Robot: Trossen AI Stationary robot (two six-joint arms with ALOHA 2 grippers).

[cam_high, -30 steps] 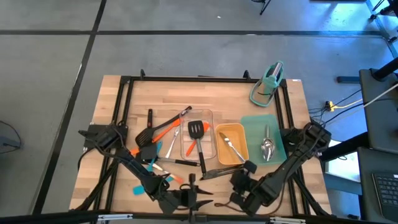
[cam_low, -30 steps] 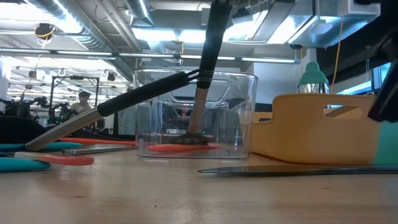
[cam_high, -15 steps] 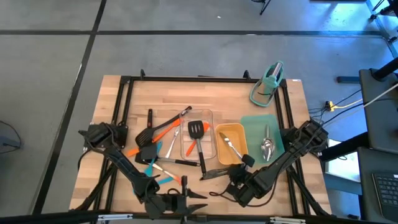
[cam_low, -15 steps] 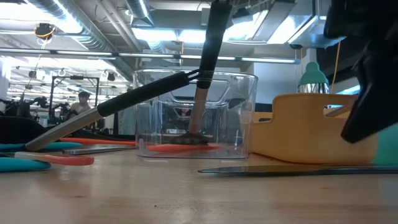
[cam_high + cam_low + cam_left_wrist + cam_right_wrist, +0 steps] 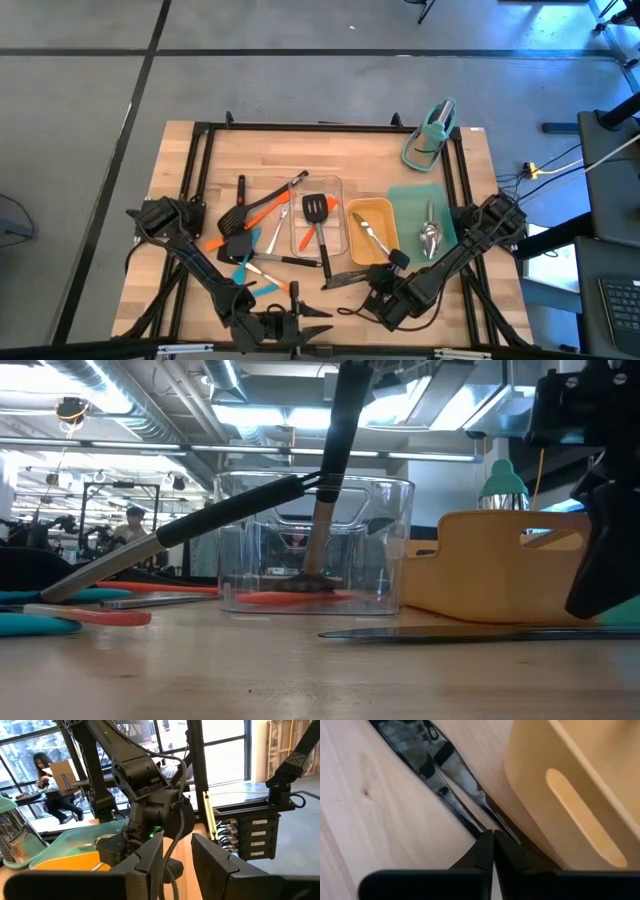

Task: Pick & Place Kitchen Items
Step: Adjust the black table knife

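Since a second ago the right gripper [image 5: 493,851] has lowered a little beside the yellow tray [image 5: 371,230]; over the last half second it has barely shifted. Its two dark fingers are pressed together on one of two thin black knives. Just ahead of their tips lie the black knives [image 5: 437,772] — glossy, flat, tapering blades on pale wood grain, their far ends beside the tray's smooth moulded wall with its slotted handle. The left gripper [image 5: 177,857] waits at the near edge, its blocky matte fingers parted and empty. A shiny steel knife [image 5: 374,238] rests inside the yellow tray.
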